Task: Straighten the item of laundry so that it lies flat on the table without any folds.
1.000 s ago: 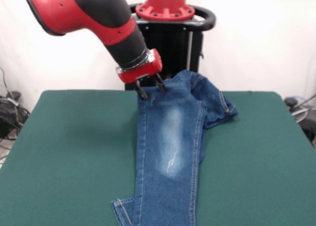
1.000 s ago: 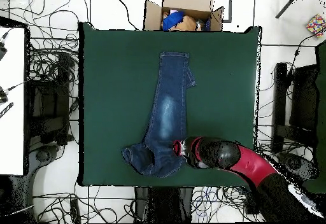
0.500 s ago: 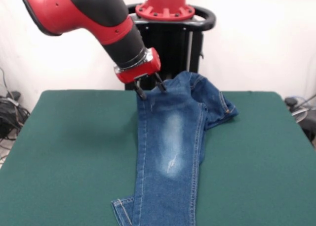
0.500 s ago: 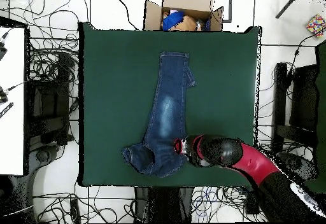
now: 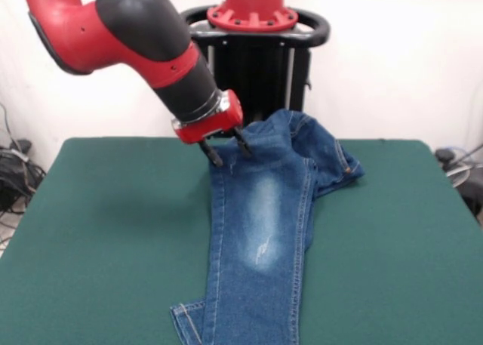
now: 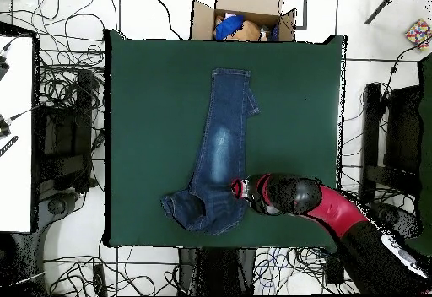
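The front view gets the dark green cloth-covered table (image 5: 98,239) and the pair of medium-blue denim jeans with faded whitish patches (image 5: 260,239), and it cuts the jeans off at the bottom edge. The overhead view shows the whole thing: the jeans (image 6: 218,154) run lengthwise down the middle of the table (image 6: 143,108), legs stacked one on the other so you basically see one leg, with a hemmed end near the far edge and a second hem peeking out beside it. The waist end is bunched into a rumpled heap near the robot's side, folded over on itself.

The overhead view also picks up stuff the front misses: an open brown cardboard box (image 6: 202,19) just past the table's far edge with some blue and tan things (image 6: 236,30) inside (can't tell what they are), plus more of the tangled black cables (image 6: 63,91) on the floor all around.

The red and black arm's gripper (image 5: 229,149) has its two dark fingers (image 5: 214,155) spread moderately apart, pointing down, tips right at the edge of the jeans' upper part. It's not clamped on anything. Can't tell if the tips actually touch the denim. From overhead the gripper (image 6: 239,189) sits over the side of the bunched waist end.
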